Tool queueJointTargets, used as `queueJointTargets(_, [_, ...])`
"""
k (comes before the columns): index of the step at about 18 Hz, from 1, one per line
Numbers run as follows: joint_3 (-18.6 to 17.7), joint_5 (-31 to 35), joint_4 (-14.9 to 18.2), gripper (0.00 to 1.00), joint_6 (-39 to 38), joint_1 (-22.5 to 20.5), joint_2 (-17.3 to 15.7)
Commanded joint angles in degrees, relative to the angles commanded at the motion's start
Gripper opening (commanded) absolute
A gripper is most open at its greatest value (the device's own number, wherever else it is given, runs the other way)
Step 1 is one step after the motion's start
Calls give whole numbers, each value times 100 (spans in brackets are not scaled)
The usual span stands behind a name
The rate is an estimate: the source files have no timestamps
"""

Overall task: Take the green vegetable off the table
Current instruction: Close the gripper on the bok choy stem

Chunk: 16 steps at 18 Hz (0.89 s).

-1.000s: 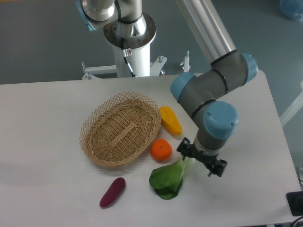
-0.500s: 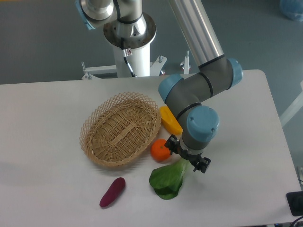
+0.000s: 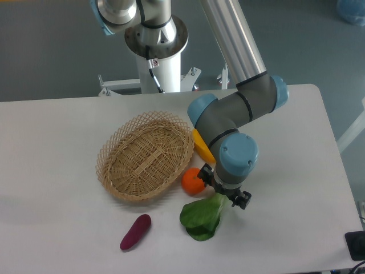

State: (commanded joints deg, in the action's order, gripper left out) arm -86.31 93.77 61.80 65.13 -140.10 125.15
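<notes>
Lying on the white table, the green vegetable has its pale stalk end beneath the tool — the fingers are in view and wide apart. Adjacent: orange, yellow vegetable, wicker basket, purple vegetable.
</notes>
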Motion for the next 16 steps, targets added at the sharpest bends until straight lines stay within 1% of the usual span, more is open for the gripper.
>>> queueJointTargets(2, [-17,124,-246,100,-9,88,36])
queueJointTargets(5, [-132,404,-466,100,-79,115,88])
queueJointTargets(6, [-149,440,-493,99,-88,123,88])
queueJointTargets(9, [-149,493,-590,88,-88,123,115])
queueJointTargets(11, [-158,502,-590,84,-105,123,123])
queueJointTargets(13, [-158,528,-598,75,-149,123,141])
queueJointTargets(14, [-158,555,-598,67,-184,123,132])
queueJointTargets(16, [-167,564,-598,56,-255,132,124])
